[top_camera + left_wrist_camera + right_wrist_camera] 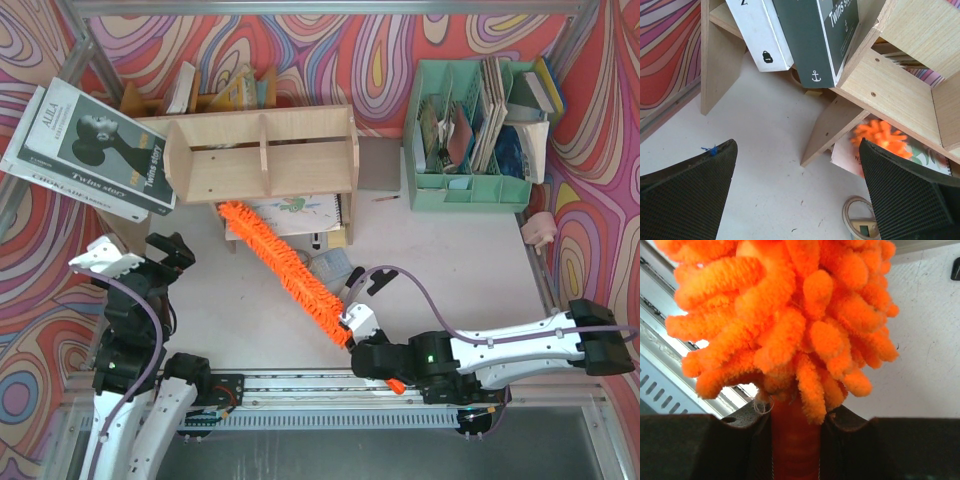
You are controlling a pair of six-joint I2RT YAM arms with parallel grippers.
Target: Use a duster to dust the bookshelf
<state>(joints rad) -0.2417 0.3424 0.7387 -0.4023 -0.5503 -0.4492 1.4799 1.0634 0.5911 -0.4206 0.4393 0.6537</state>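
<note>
The plywood bookshelf (262, 155) stands at the back centre, with two compartments; its leg and underside show in the left wrist view (900, 85). The orange fluffy duster (283, 262) runs diagonally from under the shelf's lower front edge down to my right gripper (362, 345). My right gripper (796, 440) is shut on the duster's orange handle, just below the fluff (785, 315). The duster's tip shows under the shelf in the left wrist view (880, 136). My left gripper (165, 252) is open and empty, left of the shelf (797, 195).
A mint-green organiser (470, 135) with books stands at the back right. Large books (90, 150) lean at the shelf's left side. Papers and a notebook (300, 212) lie under the shelf. A tape roll (860, 220) lies just in front of the shelf. A pink object (540, 228) sits at the right edge.
</note>
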